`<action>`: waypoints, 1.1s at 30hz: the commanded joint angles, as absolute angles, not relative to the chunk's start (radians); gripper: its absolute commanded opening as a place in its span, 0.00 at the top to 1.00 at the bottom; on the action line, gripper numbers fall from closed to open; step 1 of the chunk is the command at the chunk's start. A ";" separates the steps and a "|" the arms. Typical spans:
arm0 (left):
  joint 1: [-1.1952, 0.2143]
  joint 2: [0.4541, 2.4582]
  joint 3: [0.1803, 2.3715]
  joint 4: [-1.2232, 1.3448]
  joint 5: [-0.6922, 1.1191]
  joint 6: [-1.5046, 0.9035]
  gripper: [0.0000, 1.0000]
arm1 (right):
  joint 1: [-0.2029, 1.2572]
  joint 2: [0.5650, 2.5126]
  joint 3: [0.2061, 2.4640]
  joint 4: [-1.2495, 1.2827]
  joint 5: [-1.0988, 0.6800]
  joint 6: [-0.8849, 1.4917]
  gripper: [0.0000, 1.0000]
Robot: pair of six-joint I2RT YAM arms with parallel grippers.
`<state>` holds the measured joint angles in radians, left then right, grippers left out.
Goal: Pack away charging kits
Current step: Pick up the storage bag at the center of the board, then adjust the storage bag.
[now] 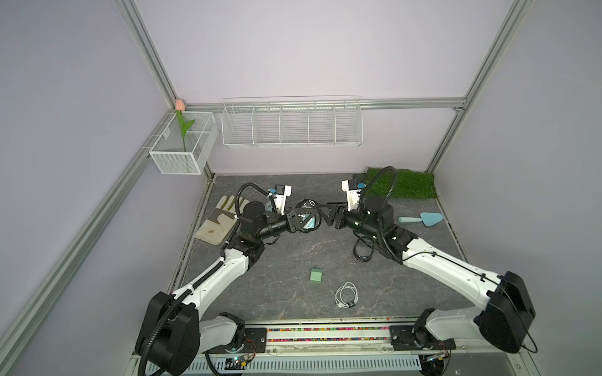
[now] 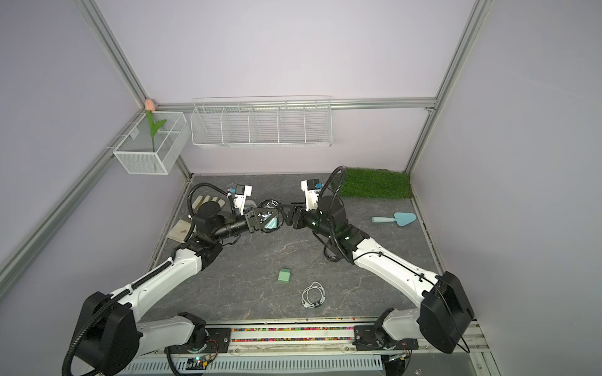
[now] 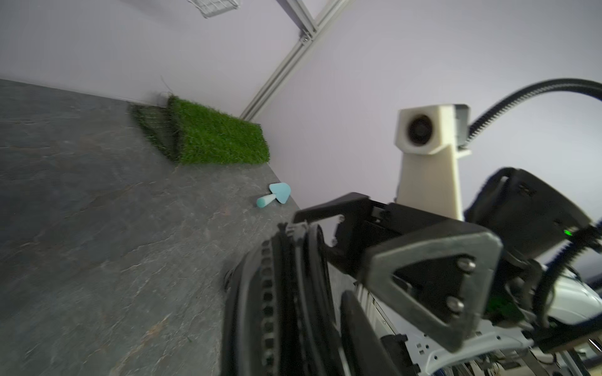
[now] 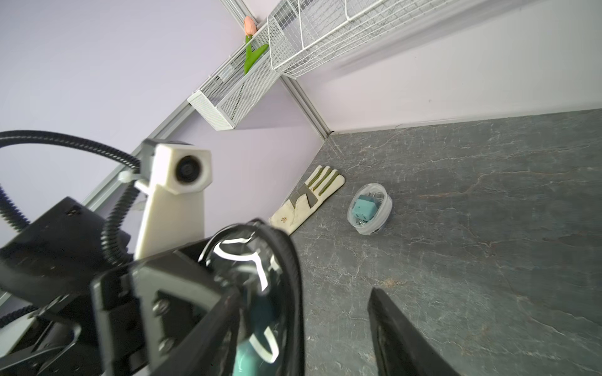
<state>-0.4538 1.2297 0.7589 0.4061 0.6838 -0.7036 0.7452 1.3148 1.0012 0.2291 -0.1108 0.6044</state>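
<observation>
Above the middle of the worktop (image 1: 260,289), the left pincer (image 1: 304,221) was clamped on a black-rimmed round case (image 1: 306,205) and held it clear of the surface. A teal charger block (image 1: 307,224) and a strip of white cable (image 4: 257,260) showed through the case's clear face. The right pincer (image 1: 323,215) faced the case from the opposite side with its jaws spread wide, gripping nothing, its tips just beside the rim. A loose green charger block (image 1: 316,274) lay on the worktop toward the middle of the front edge. A coiled white cable (image 1: 347,294) lay near it, to its right and closer to that edge. Toward the back left, a clear white-rimmed case (image 4: 386,208) sat on the worktop with another teal charger block (image 4: 363,208) inside, near the fingers of a work glove (image 1: 216,224) that lay along the left edge. A light-blue trowel (image 1: 420,219) lay by the right edge. A patch of artificial grass (image 1: 404,184) filled the back right corner. A wire rack (image 1: 291,125) hung on the back wall, and a mesh basket (image 1: 177,161) holding a tulip (image 1: 179,104) hung on the left wall.
</observation>
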 commanded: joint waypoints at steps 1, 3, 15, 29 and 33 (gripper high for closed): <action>-0.447 1.156 0.797 0.353 0.433 -0.766 0.82 | 0.786 1.192 0.979 0.140 0.045 0.504 0.38; -0.451 1.110 0.781 0.368 0.326 -0.832 0.82 | 0.847 1.148 0.967 0.107 0.159 0.441 0.42; -0.599 0.938 0.771 0.332 -0.008 -0.935 0.91 | 1.066 1.241 0.983 0.229 0.137 0.300 0.54; -0.737 0.990 0.885 0.356 0.106 -0.544 0.98 | 1.075 1.297 0.964 0.451 -0.048 0.344 0.58; -0.768 0.982 0.874 0.436 0.127 -0.483 0.98 | 1.077 1.277 0.947 0.499 -0.038 0.341 0.58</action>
<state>-0.7567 0.9894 0.8467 0.3511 0.0994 -0.5926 1.0698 1.3128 0.9684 0.4046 -0.0277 0.3428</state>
